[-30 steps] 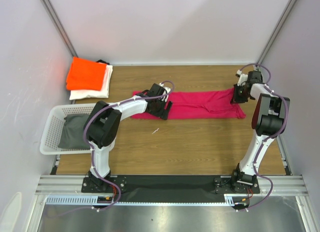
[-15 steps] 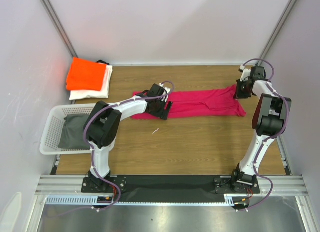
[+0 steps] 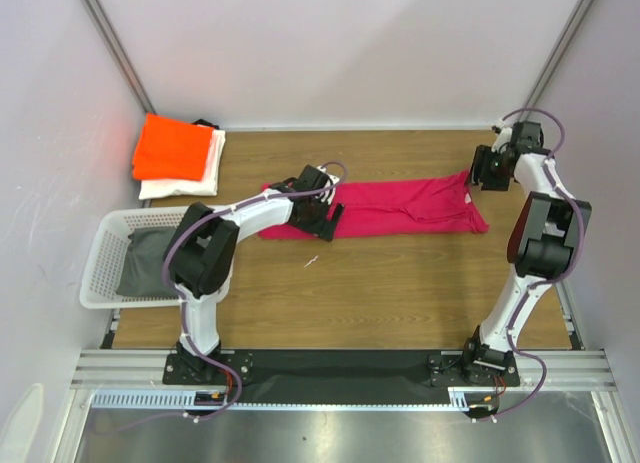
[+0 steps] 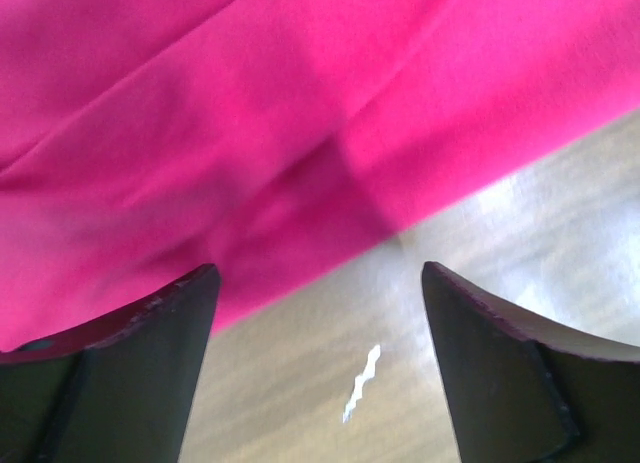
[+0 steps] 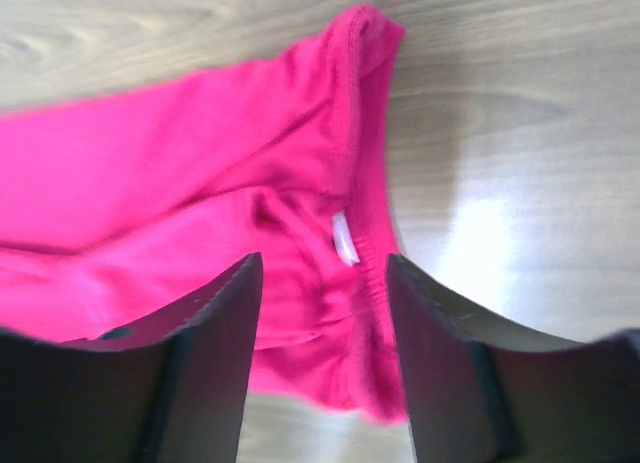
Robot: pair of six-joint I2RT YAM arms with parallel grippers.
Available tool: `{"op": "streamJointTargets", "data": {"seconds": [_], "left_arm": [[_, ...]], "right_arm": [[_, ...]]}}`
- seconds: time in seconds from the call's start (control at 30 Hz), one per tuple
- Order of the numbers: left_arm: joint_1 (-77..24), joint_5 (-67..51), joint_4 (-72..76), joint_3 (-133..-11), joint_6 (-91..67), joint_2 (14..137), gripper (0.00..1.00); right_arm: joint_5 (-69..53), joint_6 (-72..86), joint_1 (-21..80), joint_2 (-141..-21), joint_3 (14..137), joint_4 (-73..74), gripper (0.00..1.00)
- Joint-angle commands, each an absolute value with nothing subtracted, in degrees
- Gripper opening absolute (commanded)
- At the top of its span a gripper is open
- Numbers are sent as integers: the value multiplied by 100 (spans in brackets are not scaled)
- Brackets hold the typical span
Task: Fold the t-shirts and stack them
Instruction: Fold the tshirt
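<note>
Presently: magenta t-shirt (image 3: pixel 400 205), a long band flat on the bench (image 3: pixel 400 283), long axis running from beneath left end effector (image 4: pixel 317 271) to beneath right end effector (image 5: pixel 322 258). Both end effectors open, empty, each arm nearest its own end.

White basket (image 3: pixel 98 268) holding grey cloth (image 3: pixel 148 261) on wooden table (image 3: pixel 400 283).

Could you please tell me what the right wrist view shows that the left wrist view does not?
Only the right wrist view shows the stitched hem of the magenta t-shirt and a small white tag on it, beneath the open right claw. Only the left wrist view shows a small white scrap on the wood beneath the open left claw. Both show the shirt lying on the wooden table, ungripped.
</note>
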State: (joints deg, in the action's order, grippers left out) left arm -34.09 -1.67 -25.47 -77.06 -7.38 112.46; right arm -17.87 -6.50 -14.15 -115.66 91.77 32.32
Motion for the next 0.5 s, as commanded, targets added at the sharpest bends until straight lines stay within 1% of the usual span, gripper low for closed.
{"op": "streamJointTargets", "data": {"seconds": [0.0,0.07,0.1,0.13,0.2,0.23,0.27,0.37,0.47], "left_arm": [[-3401,-18,-3075,-8094,-650,10548,90],[-3384,324,-3199,-8234,-712,10407,94],[-3375,421,-3234,-8270,-764,10293,96],[-3366,509,-3295,-8314,-878,10248,97],[-3279,685,-3313,-8411,-1036,10178,100],[-3191,712,-3313,-8429,-1211,10169,100],[-3147,764,-3296,-8403,-1309,10169,100],[-3006,905,-3278,-8245,-1669,10213,100],[-2909,941,-3252,-8026,-1828,10239,99]], "right_arm": [[-1863,436,-1441,-10768,9133,3445,59],[-1802,1060,-1415,-10435,8722,3376,65],[-1932,1307,-1380,-10328,8545,3314,65],[-2047,1927,-1336,-10188,8317,3209,66],[-2092,2589,-1231,-9802,7614,2814,69],[-2083,2897,-1074,-9704,7394,2665,70],[-2022,3501,-1003,-9599,6922,2324,71],[-1672,4425,-643,-9308,6234,1690,73],[-1355,4964,-361,-9281,5968,1337,72]]}}
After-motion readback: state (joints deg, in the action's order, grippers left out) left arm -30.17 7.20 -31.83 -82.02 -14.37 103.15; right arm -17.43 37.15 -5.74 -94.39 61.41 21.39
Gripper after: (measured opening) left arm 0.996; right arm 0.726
